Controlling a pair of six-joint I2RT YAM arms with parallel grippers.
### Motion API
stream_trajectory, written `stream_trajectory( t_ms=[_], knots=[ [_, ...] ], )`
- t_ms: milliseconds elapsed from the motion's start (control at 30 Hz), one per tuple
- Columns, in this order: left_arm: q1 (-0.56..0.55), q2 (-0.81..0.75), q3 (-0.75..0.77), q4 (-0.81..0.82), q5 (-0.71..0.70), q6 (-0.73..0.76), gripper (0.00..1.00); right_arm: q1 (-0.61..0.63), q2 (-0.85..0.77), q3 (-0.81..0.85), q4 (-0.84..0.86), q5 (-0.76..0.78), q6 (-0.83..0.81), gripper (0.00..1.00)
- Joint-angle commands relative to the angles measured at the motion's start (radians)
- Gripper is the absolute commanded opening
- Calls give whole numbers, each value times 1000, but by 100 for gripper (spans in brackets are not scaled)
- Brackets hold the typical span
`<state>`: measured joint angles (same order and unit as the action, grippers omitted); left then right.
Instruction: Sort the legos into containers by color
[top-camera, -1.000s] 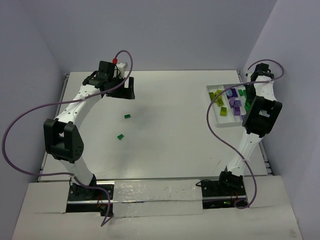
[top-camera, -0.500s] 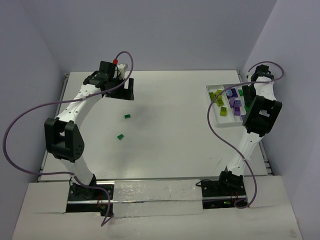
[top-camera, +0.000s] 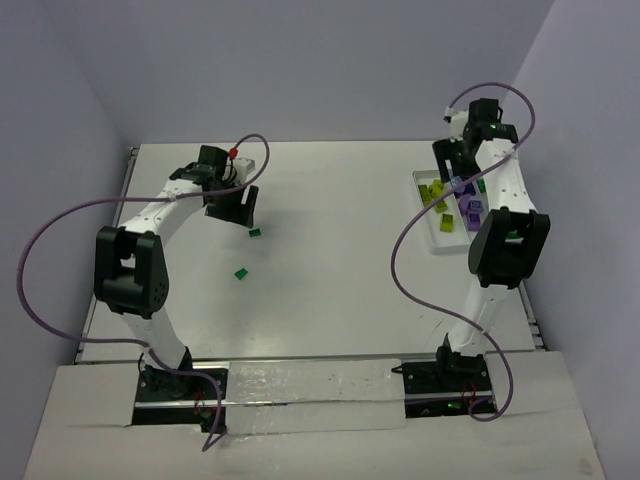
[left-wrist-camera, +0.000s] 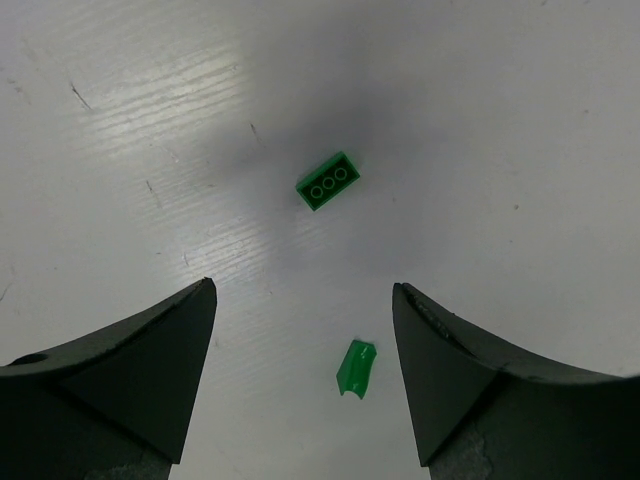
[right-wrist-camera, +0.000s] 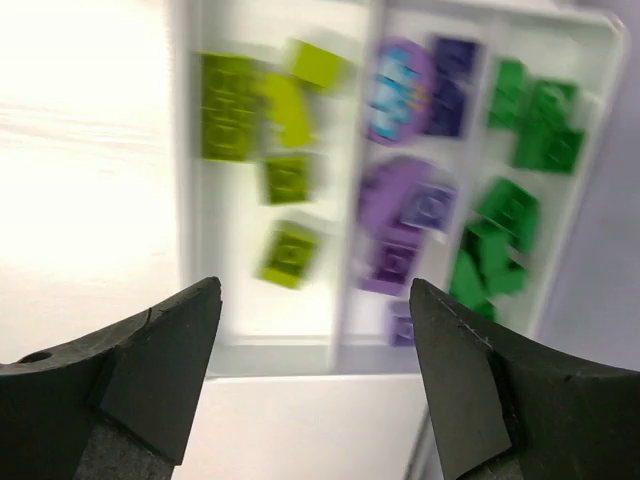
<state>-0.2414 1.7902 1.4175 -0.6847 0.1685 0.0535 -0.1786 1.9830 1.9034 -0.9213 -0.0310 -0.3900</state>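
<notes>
Two dark green legos lie loose on the table, one (top-camera: 256, 234) nearer my left gripper (top-camera: 240, 206) and one (top-camera: 240, 271) further toward the front. In the left wrist view a small green piece (left-wrist-camera: 355, 368) lies on the table between my open left fingers, untouched, and a three-stud green brick (left-wrist-camera: 328, 181) lies beyond them. The white container (top-camera: 447, 241) at the right holds yellow-green (right-wrist-camera: 287, 254), purple (right-wrist-camera: 395, 262) and green legos (right-wrist-camera: 505, 212) in three separate compartments. My right gripper (top-camera: 455, 172) hovers above it, open and holding nothing.
The right wall stands close to the right of the tray (right-wrist-camera: 290, 358). Purple cables loop off both arms. The table's left edge (top-camera: 128, 180) lies just beyond the left arm.
My left gripper moved down toward the nearer green lego and its jaws narrowed slightly. My right gripper opened and swung up and back over the tray's far end.
</notes>
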Motion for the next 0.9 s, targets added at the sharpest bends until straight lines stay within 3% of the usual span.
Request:
stream_trajectory(
  t_ms=[0, 233, 467, 867],
  knots=[
    [-4, 17, -38, 49, 31, 113, 80, 61, -65, 0, -63, -98, 53, 84],
    [-4, 95, -26, 60, 141, 366, 75, 131, -109, -51, -91, -250, 82, 88],
    [-4, 141, -9, 89, 244, 556, 71, 149, -130, -59, -106, -299, 105, 90],
    [-4, 210, -28, 176, 248, 720, 60, 155, -140, -53, -122, -324, 112, 91]
  ],
)
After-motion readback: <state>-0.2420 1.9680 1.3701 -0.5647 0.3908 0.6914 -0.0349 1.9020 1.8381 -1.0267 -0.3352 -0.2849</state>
